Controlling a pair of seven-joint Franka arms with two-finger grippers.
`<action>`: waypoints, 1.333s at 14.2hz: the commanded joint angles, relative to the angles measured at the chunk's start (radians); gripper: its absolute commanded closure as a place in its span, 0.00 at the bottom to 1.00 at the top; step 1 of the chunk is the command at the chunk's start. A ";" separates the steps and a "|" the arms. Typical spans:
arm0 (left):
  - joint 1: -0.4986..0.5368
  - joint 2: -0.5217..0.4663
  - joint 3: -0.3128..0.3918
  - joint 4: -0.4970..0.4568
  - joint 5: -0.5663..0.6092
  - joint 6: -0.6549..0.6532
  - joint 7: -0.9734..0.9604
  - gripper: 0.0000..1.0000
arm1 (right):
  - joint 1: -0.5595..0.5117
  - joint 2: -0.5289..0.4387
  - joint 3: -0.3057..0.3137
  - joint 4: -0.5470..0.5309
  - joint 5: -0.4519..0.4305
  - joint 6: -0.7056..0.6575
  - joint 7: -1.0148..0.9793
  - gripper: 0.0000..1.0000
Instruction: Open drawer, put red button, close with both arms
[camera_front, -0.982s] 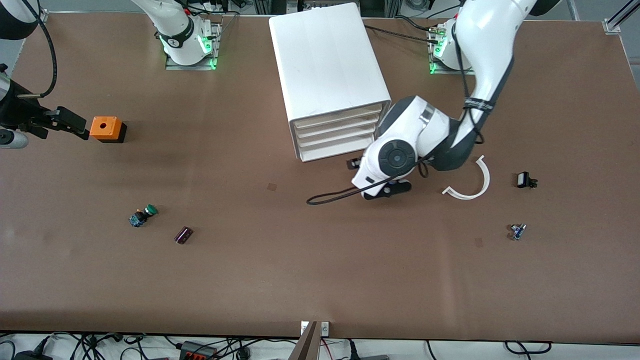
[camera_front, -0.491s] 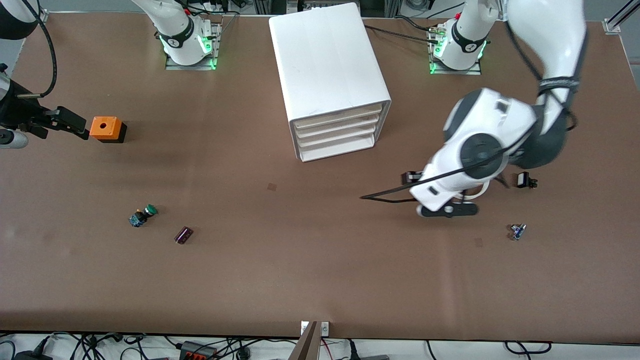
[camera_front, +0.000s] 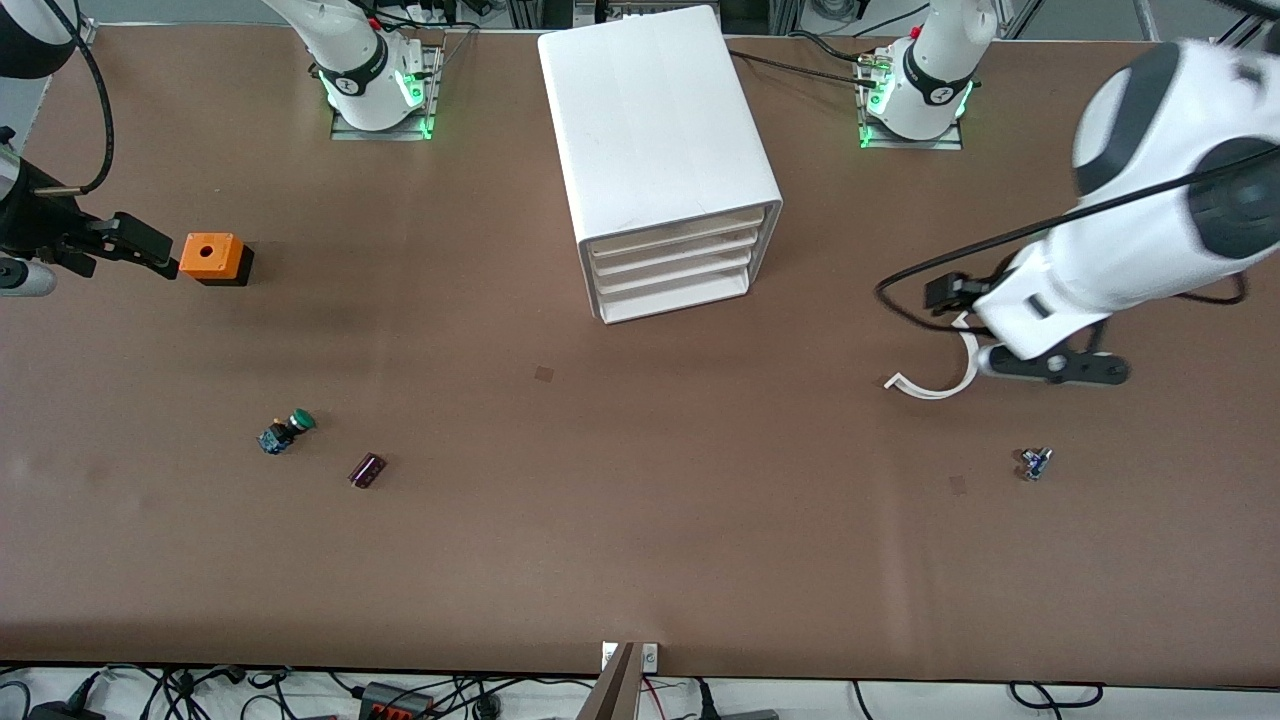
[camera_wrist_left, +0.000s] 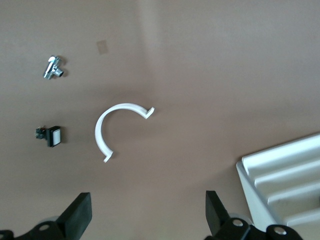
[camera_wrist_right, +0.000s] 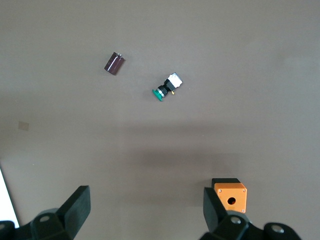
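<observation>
The white cabinet (camera_front: 655, 120) stands at the middle of the table near the arms' bases. Its top drawer (camera_front: 680, 228) sits pushed in, flush with the look-alike drawers below it. The red button shows in no view. My left gripper (camera_front: 985, 335) hangs open and empty over the table toward the left arm's end, above a white curved strip (camera_front: 960, 375). In the left wrist view the left gripper (camera_wrist_left: 147, 217) has only bare table between its fingers. My right gripper (camera_front: 120, 245) waits open beside an orange cube (camera_front: 212, 257), its fingers (camera_wrist_right: 77, 205) spread wide.
A green-capped button (camera_front: 290, 430) and a dark purple cylinder (camera_front: 367, 470) lie toward the right arm's end, nearer the front camera. A small silver-blue part (camera_front: 1035, 463) and a black part with a white face (camera_wrist_left: 50, 136) lie near the curved strip (camera_wrist_left: 102, 132). One cabinet corner (camera_wrist_left: 280, 175) shows.
The left arm has swung from in front of the cabinet's drawers toward its own end of the table, still open. The right arm has not moved.
</observation>
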 joint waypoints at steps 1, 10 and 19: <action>-0.005 -0.147 0.149 -0.149 -0.103 0.011 0.200 0.00 | -0.004 -0.017 0.006 -0.003 -0.011 -0.013 -0.013 0.00; -0.046 -0.329 0.264 -0.392 -0.101 0.283 0.280 0.00 | -0.005 -0.013 0.005 -0.003 -0.015 -0.010 -0.001 0.00; -0.045 -0.352 0.244 -0.385 -0.006 0.260 0.270 0.00 | -0.004 -0.020 0.005 0.000 -0.015 -0.025 -0.002 0.00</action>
